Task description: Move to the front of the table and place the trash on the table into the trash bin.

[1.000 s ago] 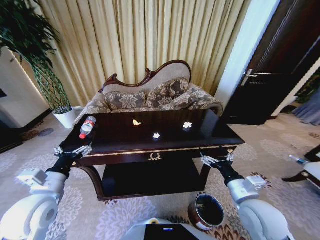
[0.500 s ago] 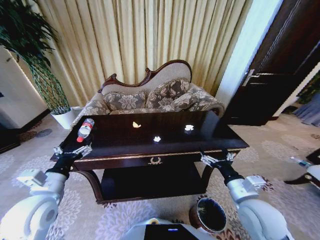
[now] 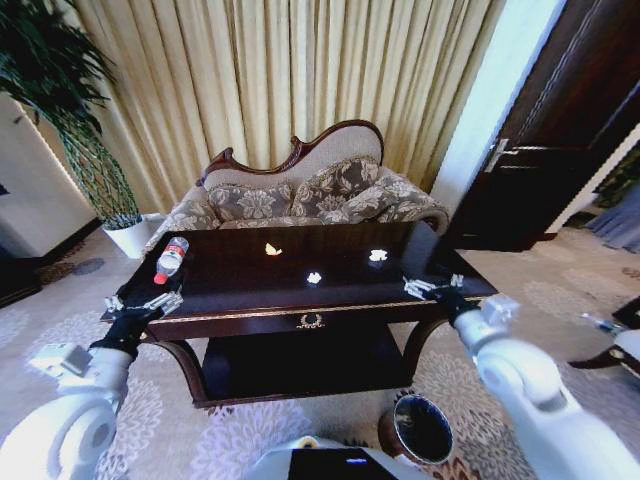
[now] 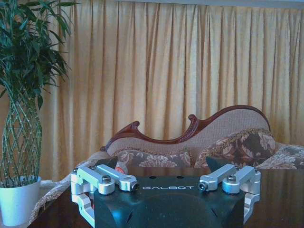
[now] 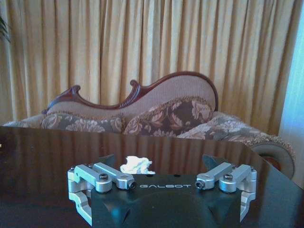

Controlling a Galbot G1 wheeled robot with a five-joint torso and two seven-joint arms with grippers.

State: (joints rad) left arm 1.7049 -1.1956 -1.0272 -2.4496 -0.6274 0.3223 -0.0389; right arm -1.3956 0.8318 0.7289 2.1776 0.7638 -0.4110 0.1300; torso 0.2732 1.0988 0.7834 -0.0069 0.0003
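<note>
With our right pincer point(image 3: 432, 288) spread wide over the desk point(image 3: 230, 290) at 4 o'clock of the nearest white trash point(image 3: 377, 255), we risk flicking the light scrap off the glossy top.

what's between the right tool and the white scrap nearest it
Only bare table top lies between the right tool and the white scrap, seen in the head view.

We see three scraps point(image 3: 314, 277) mid-frame on the table point(image 3: 230, 290), a bottle point(image 3: 171, 258) left, the bin point(image 3: 422, 428) lower right.
</note>
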